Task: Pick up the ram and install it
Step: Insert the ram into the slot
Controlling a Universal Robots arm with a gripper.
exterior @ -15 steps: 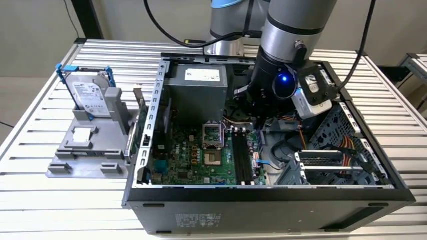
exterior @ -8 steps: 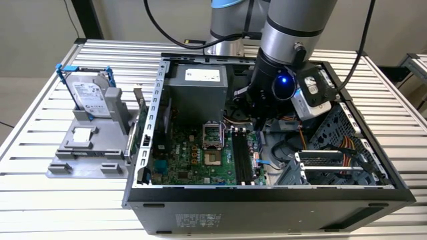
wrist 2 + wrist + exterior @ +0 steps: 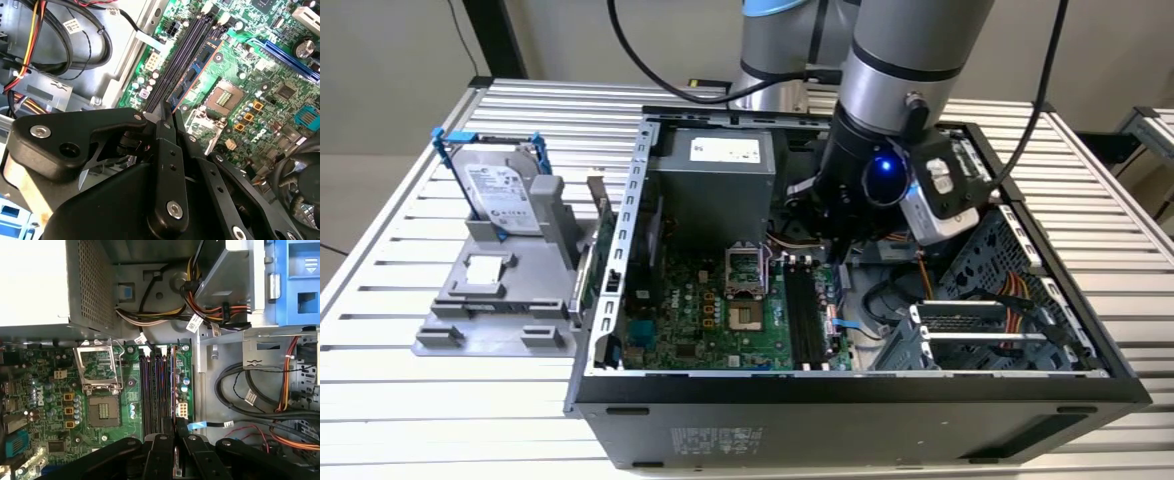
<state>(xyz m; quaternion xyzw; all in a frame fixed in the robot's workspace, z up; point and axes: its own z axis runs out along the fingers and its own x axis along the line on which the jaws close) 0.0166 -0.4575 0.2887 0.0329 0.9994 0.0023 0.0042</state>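
Observation:
The ram (image 3: 197, 67) is a thin blue-green stick with black chips. It is held on edge in the air above the black memory slots (image 3: 172, 65) of the green motherboard (image 3: 260, 95). My gripper (image 3: 164, 114) has its black fingers shut on the stick. In the first wrist view the ram (image 3: 174, 385) is a thin line beside the slot closest to the board's edge, running up from the gripper (image 3: 173, 426). It is not in the slot yet. In the exterior view the arm's wrist (image 3: 881, 180) hangs inside the open computer case (image 3: 854, 395), over the far end of the slots (image 3: 807, 315).
The grey power supply (image 3: 710, 190) fills the case's far corner. The CPU socket (image 3: 102, 375) lies beside the slots. Cable bundles (image 3: 240, 395) and a drive cage (image 3: 987, 320) crowd the other side. A silver hard drive (image 3: 500, 195) stands on a grey holder outside the case.

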